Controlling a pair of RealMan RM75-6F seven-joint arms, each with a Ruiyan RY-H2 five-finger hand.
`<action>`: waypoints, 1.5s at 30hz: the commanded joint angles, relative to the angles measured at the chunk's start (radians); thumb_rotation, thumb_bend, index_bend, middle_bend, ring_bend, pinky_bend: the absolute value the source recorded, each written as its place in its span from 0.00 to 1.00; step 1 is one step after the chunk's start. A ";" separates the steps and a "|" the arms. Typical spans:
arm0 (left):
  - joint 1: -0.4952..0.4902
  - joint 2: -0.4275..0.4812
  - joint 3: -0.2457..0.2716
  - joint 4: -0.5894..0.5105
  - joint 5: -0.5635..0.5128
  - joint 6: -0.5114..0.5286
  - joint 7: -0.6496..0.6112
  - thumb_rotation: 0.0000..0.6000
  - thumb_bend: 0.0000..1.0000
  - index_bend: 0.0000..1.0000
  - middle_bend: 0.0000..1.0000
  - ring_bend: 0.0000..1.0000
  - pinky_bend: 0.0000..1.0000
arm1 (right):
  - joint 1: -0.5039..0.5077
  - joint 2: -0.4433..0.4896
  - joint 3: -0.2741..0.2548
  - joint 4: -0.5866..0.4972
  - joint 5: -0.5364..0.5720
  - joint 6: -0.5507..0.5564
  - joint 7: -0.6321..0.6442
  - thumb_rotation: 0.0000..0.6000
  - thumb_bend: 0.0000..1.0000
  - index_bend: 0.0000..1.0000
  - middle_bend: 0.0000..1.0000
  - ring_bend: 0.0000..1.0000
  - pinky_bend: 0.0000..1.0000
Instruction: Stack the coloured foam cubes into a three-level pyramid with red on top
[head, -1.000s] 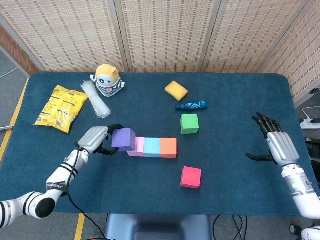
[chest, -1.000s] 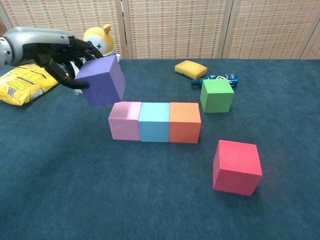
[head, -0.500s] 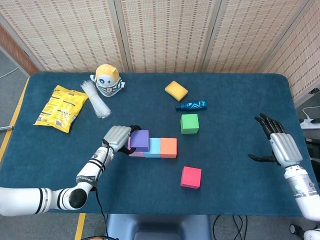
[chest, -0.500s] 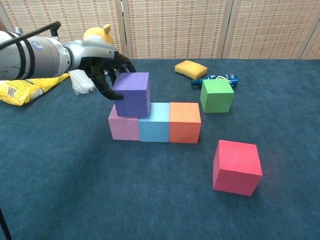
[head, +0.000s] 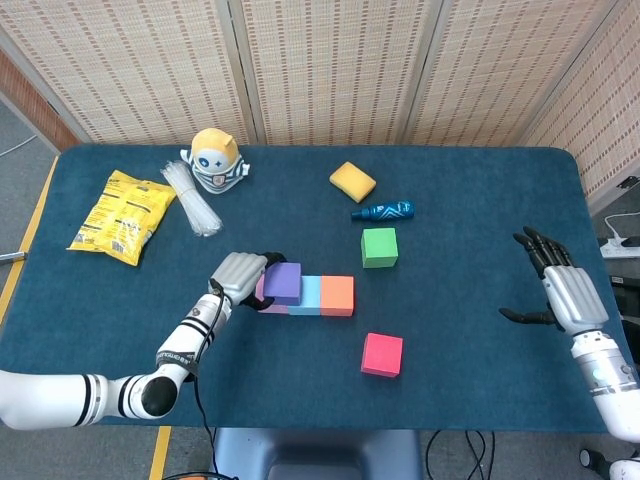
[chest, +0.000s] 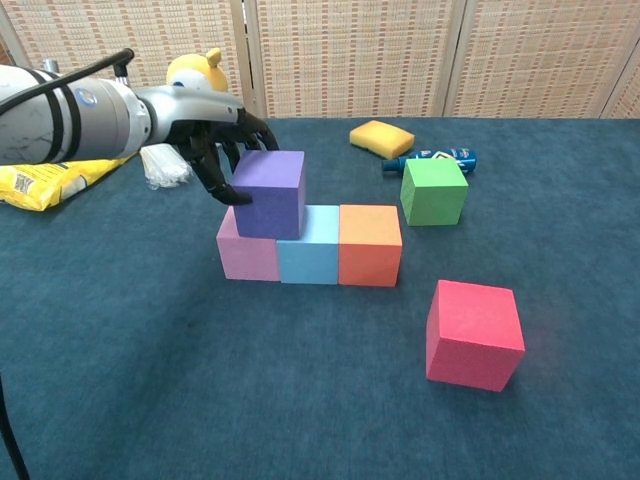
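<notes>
A row of three cubes stands mid-table: pink (chest: 246, 256), light blue (chest: 309, 248) and orange (chest: 370, 244). A purple cube (chest: 268, 193) rests on top, straddling the pink and blue ones (head: 282, 282). My left hand (chest: 215, 150) still grips the purple cube from its left side (head: 238, 275). The green cube (chest: 433, 190) sits behind the row to the right (head: 379, 246). The red cube (chest: 474, 333) lies in front, right of the row (head: 382, 354). My right hand (head: 560, 290) hovers open far right, holding nothing.
A yellow sponge (head: 352, 181) and a blue bottle (head: 384, 211) lie behind the green cube. A round toy (head: 214, 159), a bundle of white ties (head: 192, 203) and a yellow snack bag (head: 122, 215) occupy the back left.
My left hand carried the purple cube rightward and down onto the pink and blue cubes. The right hand barely shifted.
</notes>
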 joint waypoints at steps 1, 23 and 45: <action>0.000 0.002 0.002 0.007 0.008 -0.012 -0.010 1.00 0.36 0.30 0.37 0.30 0.37 | 0.000 0.000 0.001 0.000 0.002 -0.001 -0.002 1.00 0.16 0.00 0.07 0.00 0.17; -0.017 0.003 0.005 0.028 0.010 -0.041 -0.036 1.00 0.36 0.29 0.36 0.30 0.36 | -0.001 -0.001 0.008 -0.001 0.015 -0.009 -0.009 1.00 0.16 0.00 0.07 0.00 0.17; -0.029 -0.013 0.024 0.034 -0.007 -0.030 -0.024 1.00 0.36 0.19 0.27 0.24 0.37 | -0.002 -0.006 0.010 0.012 0.015 -0.015 0.002 1.00 0.16 0.00 0.07 0.00 0.17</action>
